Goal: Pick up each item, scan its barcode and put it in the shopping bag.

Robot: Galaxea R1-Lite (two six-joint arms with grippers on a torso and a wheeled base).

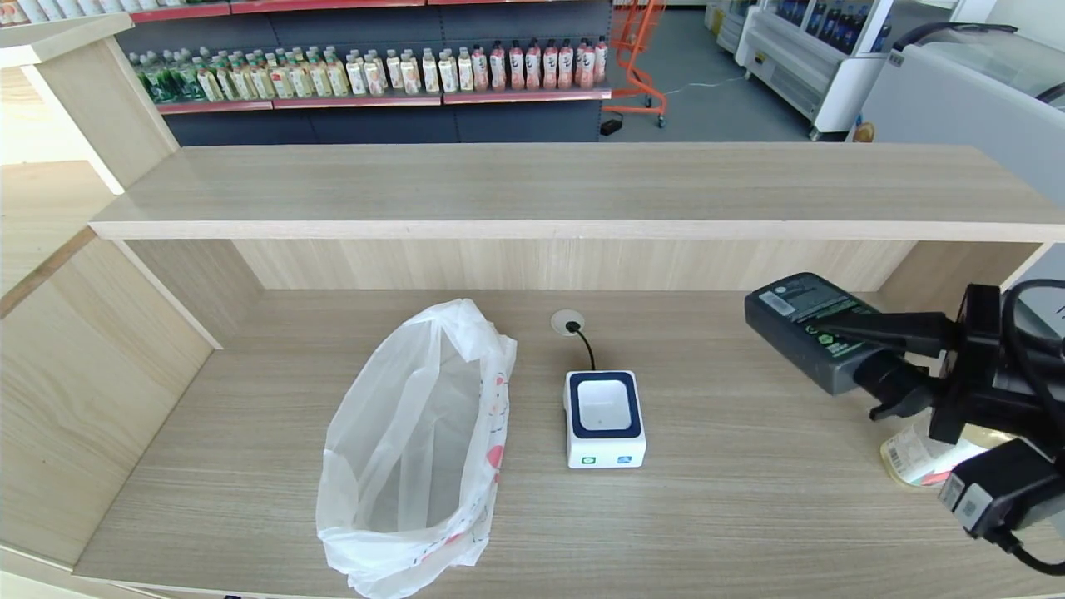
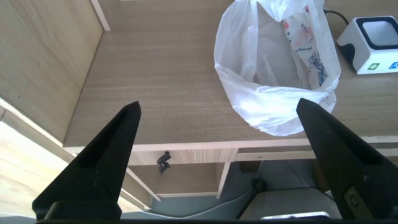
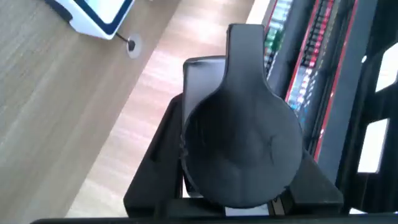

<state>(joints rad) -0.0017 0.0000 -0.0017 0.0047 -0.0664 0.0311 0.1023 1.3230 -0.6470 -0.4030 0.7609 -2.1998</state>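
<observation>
- The left pincer hovers above the table's near edge, towards its near left corner, with its jaws apart and nothing in them. It does not hold the shopping bag, so nothing props the bag's mouth.
- The shopping bag slumps on the left half of the table, with its opening long and narrow. It is thin and limp, so a box lowered off-centre could catch the rim, fold the mouth shut, or slide out onto the table.
- A pale container with a label stands near the table's right edge, partly hidden under the right arm. A low swing of that arm could knock it over or off the edge.
- The right pincer is clamped on one end of a dark box, held clear above the right side of the table. Most of the box juts beyond the fingers, so a quick turn could make it pivot or slip.
- The box shows a pale label on its upward face. The scanner's window also faces up, so I judge the box needs turning over or the scan may miss.
- The scanner sits mid-table, just right of the bag and between box and bag. A low carry could strike it.
- Its cable runs back to a grommet.
- A raised ledge bounds the far edge, with shop shelves of bottles behind.
</observation>
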